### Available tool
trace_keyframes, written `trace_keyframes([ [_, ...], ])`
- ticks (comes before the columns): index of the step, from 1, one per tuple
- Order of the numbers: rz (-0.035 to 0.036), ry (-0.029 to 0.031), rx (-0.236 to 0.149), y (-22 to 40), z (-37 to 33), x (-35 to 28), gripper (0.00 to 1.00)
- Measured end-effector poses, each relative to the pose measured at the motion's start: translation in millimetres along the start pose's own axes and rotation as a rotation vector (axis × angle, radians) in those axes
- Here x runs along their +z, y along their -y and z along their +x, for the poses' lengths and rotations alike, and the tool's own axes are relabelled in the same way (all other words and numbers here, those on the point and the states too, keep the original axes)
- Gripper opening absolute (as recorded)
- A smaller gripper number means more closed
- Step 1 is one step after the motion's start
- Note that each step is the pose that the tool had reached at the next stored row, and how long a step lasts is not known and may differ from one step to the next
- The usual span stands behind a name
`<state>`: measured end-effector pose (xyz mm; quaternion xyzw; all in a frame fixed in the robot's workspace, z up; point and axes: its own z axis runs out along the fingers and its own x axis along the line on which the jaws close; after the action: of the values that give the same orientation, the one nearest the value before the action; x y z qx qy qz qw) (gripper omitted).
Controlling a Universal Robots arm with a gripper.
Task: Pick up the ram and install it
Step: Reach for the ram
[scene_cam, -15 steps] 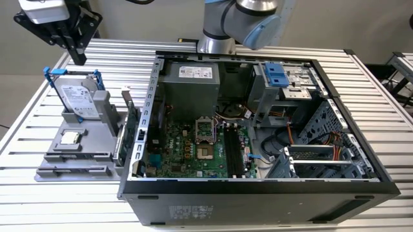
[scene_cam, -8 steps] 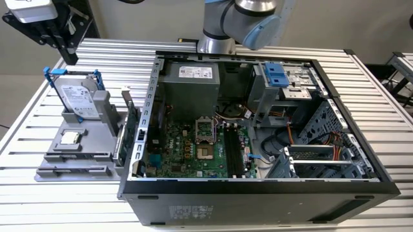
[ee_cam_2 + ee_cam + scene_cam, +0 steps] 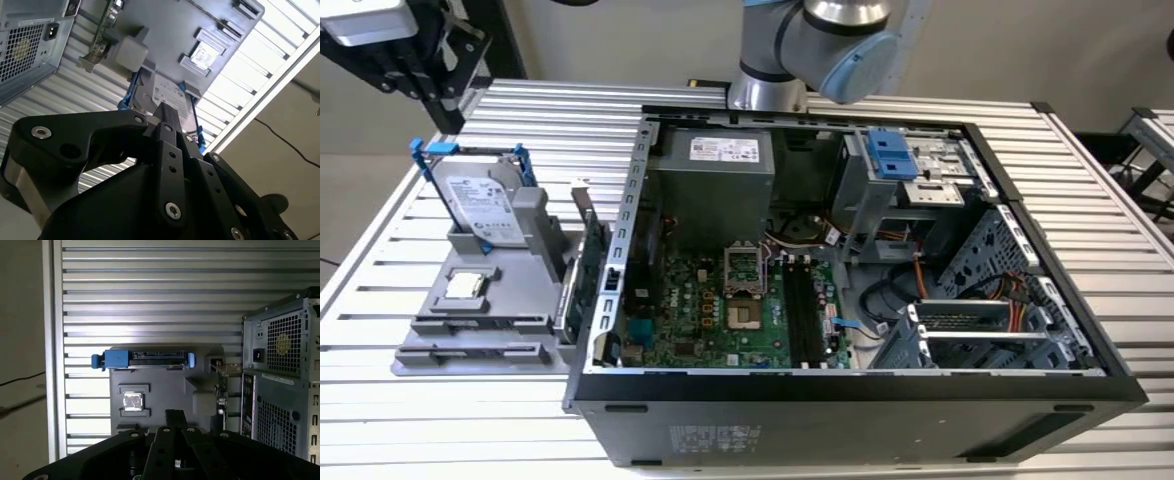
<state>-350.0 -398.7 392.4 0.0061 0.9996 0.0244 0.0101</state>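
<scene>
Your gripper (image 3: 175,416) — fingers pressed together, nothing held — hangs over the fixture (image 3: 160,380); past it, toward the case (image 3: 854,420), what looks to be the expansion card stands on edge at the fixture's rim — long axis along the case wall.

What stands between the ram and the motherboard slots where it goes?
Sideways, the upright expansion card and the case wall stand between the ram in its gray holder and the slots. From above, the case is open and nothing visible blocks them.
</scene>
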Motion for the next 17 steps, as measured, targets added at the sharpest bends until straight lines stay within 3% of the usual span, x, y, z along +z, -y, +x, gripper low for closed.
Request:
trace_keyframes([
  [8,-0.0007,-0.0018,-0.036,0.2,12.9,-0.1,0.0],
  [13,-0.0007,-0.002,-0.038,0.4,13.2,-0.2,0.0],
  [17,-0.0007,-0.0019,-0.038,5.7,13.9,-0.3,0.0],
])
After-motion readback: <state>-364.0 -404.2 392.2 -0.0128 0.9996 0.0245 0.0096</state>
